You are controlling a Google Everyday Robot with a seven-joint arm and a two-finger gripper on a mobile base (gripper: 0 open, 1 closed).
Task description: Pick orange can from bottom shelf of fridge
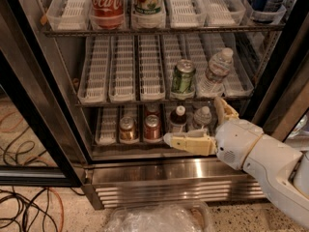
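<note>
The orange can (127, 128) stands upright in a white lane tray on the bottom shelf (107, 135) of the fridge (169, 175), left of a redder can (152, 127). My gripper (193, 121) is in front of the bottom shelf's right half, to the right of both cans and apart from them. It is open and empty. One cream finger (189, 142) points left along the shelf's front edge, its tip just below and right of the redder can. The other finger (224, 110) points up.
A dark bottle (179, 119) and a small water bottle (203, 117) stand on the bottom shelf behind the gripper. A green can (182, 77) and a water bottle (215, 73) are on the shelf above. Cables (24, 202) lie on the floor at left, and a plastic bag (159, 219) lies in front.
</note>
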